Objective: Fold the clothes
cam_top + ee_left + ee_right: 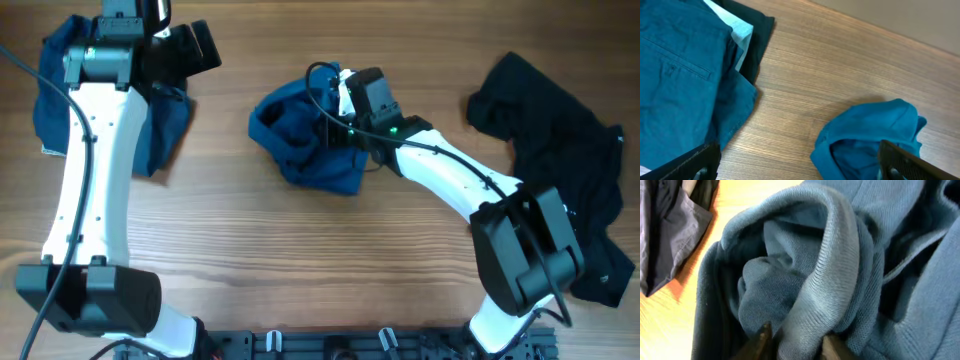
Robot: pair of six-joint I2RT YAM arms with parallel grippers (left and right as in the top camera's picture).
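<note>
A crumpled medium-blue garment (295,140) lies at the middle of the table, seen also in the left wrist view (875,130). My right gripper (335,130) is pushed into its right side. In the right wrist view a thick knit fold (835,255) of this garment runs between the fingertips (765,332) of my right gripper (795,342), which is closing on it. A flat pile of blue clothes (165,125) lies at the far left. Above that pile's right edge my left gripper (195,45) hangs wide open and empty, with bare wood between its fingers (690,162).
A heap of black garments (560,160) covers the right end of the table. Under the left blue pile (680,70) a black garment (757,35) and a pale blue layer (742,37) stick out. A dark garment (670,225) shows at the upper left of the right wrist view.
</note>
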